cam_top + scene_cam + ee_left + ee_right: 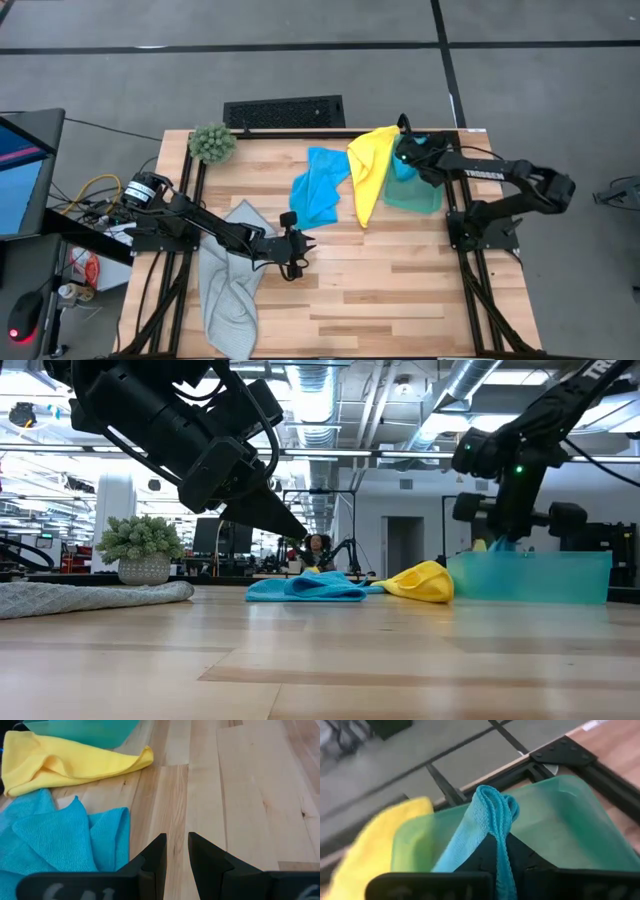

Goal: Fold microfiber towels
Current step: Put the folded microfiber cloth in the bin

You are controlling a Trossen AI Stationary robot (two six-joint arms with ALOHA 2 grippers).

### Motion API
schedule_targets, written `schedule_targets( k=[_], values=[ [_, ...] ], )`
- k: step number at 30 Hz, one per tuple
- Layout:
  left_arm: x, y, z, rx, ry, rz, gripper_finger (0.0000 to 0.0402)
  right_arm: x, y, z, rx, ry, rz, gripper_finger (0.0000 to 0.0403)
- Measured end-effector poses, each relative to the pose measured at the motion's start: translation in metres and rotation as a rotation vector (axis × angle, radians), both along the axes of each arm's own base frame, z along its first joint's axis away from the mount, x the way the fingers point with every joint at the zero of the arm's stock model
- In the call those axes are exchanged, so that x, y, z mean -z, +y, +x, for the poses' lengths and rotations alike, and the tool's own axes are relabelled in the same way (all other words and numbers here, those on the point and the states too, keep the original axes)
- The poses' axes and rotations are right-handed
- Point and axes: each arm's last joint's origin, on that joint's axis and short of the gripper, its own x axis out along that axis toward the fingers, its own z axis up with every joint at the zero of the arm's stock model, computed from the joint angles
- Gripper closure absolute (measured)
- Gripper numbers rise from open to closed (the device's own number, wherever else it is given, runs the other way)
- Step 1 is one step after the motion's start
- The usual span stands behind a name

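A bright blue towel (318, 192) lies crumpled mid-table. A yellow towel (368, 170) lies to its right, beside a translucent teal bin (415, 192). The pale grey towel (228, 290) lies at the near left and hangs over the table's edge. My right gripper (405, 152) is at the bin's far side, shut on a second blue towel (490, 815). My left gripper (297, 255) hovers over bare wood near the first blue towel (60, 840). Its fingers (177, 840) stand a narrow gap apart with nothing between them. My right gripper pinches a bunched fold of the blue towel (501, 855) between its two fingers, several layers thick. A loop of the cloth stands up past the fingertips in front of the bin's wall (560, 815). The gripper's own body hides part of the towel.
A fuzzy green plant (212, 143) stands at the far left corner. The table's black frame runs along the edges, with a black grille (283, 112) beyond the far edge. Bare wood spreads over the near middle and near right (400, 300).
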Motion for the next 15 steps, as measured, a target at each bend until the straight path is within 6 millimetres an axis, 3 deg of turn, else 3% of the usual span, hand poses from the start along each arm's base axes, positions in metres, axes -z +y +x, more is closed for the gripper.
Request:
schedule_targets(
  k=[6,15],
  values=[
    [0.0,0.0,0.0,-0.001,0.0,-0.001,0.0329,0.0,0.0,0.0,-0.132,0.162,0.034,0.032],
    [0.0,0.0,0.0,-0.015,-0.001,-0.023,0.0329,-0.005,0.004,-0.012,-0.165,0.263,0.086,0.0191]
  ],
)
